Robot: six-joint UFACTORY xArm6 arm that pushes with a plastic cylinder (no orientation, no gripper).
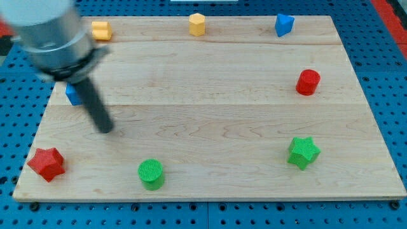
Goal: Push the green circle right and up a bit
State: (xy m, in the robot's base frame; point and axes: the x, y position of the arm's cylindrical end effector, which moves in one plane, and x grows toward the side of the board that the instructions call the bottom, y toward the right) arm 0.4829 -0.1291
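Since my tip [105, 129] sits up-left of the green circle [151, 173], not touching, no fingers here, a sloppy approach could knock it down off the board [210, 108].

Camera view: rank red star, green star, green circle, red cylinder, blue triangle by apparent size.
1. red star and green star: alike, unranked.
2. green circle.
3. red cylinder.
4. blue triangle.
The bottom-edge blocks may only look bigger through nearness. My tip sits up-left of the green circle.
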